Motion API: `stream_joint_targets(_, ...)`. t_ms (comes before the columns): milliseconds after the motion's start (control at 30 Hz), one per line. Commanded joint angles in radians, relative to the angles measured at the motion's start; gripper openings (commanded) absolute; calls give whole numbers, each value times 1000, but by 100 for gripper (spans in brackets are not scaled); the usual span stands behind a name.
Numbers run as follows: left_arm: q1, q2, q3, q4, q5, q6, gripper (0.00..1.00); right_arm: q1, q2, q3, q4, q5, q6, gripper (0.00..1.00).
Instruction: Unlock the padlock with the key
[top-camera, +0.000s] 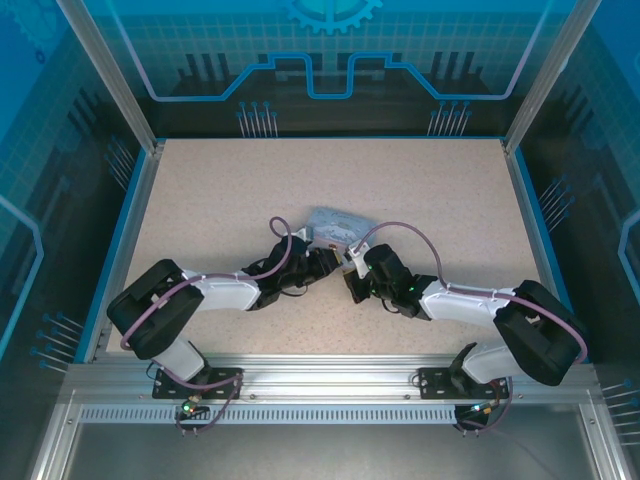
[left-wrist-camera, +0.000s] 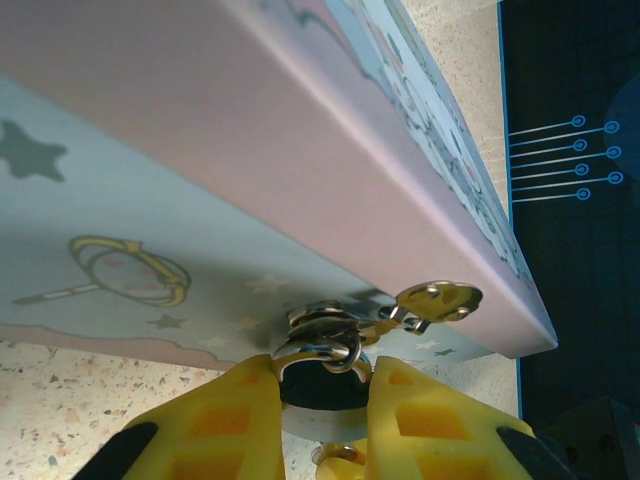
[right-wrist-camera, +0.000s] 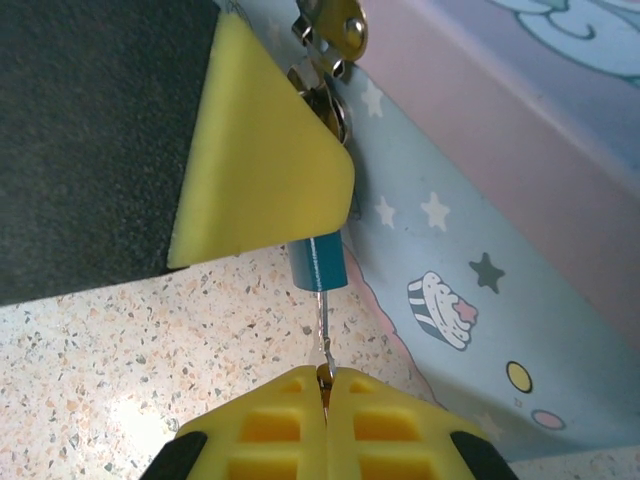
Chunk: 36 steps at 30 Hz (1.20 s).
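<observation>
Your right end effector (right-wrist-camera: 325, 382) is pinching the key (right-wrist-camera: 323, 335). Its yellow fingers (right-wrist-camera: 262, 425) are pressing flat together at 6 o'clock in the right wrist view, with only the thin metal sliver between them. The key is pointing straight up toward 12 o'clock, and its tip is meeting the bottom face of the padlock (right-wrist-camera: 320, 265). How deep it is sitting in the lock you cannot tell.

Your left end effector (left-wrist-camera: 322, 378) is gripping the padlock in a narrow hold, with one yellow pad (left-wrist-camera: 228, 420) on each side of the dark round body. In the right wrist view the padlock's blue lower end is poking out beneath one of those pads. At 12 o'clock from the body, the shackle (left-wrist-camera: 320, 346) is looping through the silver latch (left-wrist-camera: 438, 300), which is hanging on the front wall of the tin (left-wrist-camera: 150, 230).

The tin, pale blue with a pink lid and star prints, is lying on the speckled worktop (right-wrist-camera: 130, 370). From above, the two end effectors are meeting near the worktop's centre at the tin's 6 o'clock side. Your left arm (top-camera: 225, 292) is reaching in from 8 o'clock and your right arm (top-camera: 460, 302) from 4 o'clock.
</observation>
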Motion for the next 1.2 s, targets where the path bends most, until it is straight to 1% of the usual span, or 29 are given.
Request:
stream_joint_targets(0,-10,-33,23,14,25,-18,0,3,-1,1,114,4,-11,0)
stream_joint_targets(267,-10,-40,22,9,29,-21,0,-23,-47,-20,164,-2,-20,0)
stream_joint_targets(600,-15,-51,31,13,31,-36,0,-67,-69,-69,283,-73,-1,0)
stream_joint_targets(833,-23,-56,35,10,32,-50,0,-72,-44,-71,315,-78,-2,0)
stream_joint_targets(1167,-24,-57,41,-18,35,-44,0,-92,-69,-62,320,-82,-26,0)
